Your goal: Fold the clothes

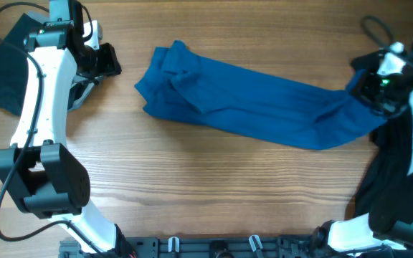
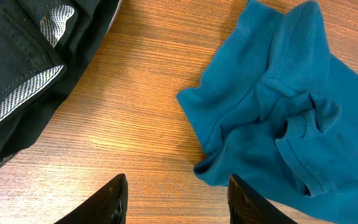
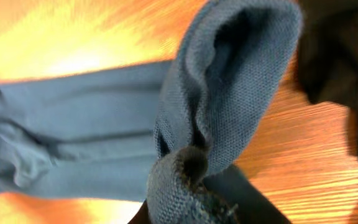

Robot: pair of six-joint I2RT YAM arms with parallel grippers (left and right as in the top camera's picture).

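A blue garment (image 1: 249,100) lies stretched across the wooden table from upper left to right, bunched at its left end (image 2: 278,106). My right gripper (image 1: 371,89) is shut on the garment's right end, and the cloth (image 3: 222,106) folds up over its fingers in the right wrist view. My left gripper (image 1: 110,61) hangs open to the left of the garment's bunched end. Its two dark fingertips (image 2: 114,202) stand apart over bare wood, the right one beside the blue cloth's edge, with nothing between them.
A dark garment with a mesh lining (image 2: 23,74) lies at the table's far left (image 1: 2,64). More black cloth (image 1: 396,172) is piled along the right edge (image 3: 340,68). Bare wood (image 1: 214,186) runs along the front half of the table.
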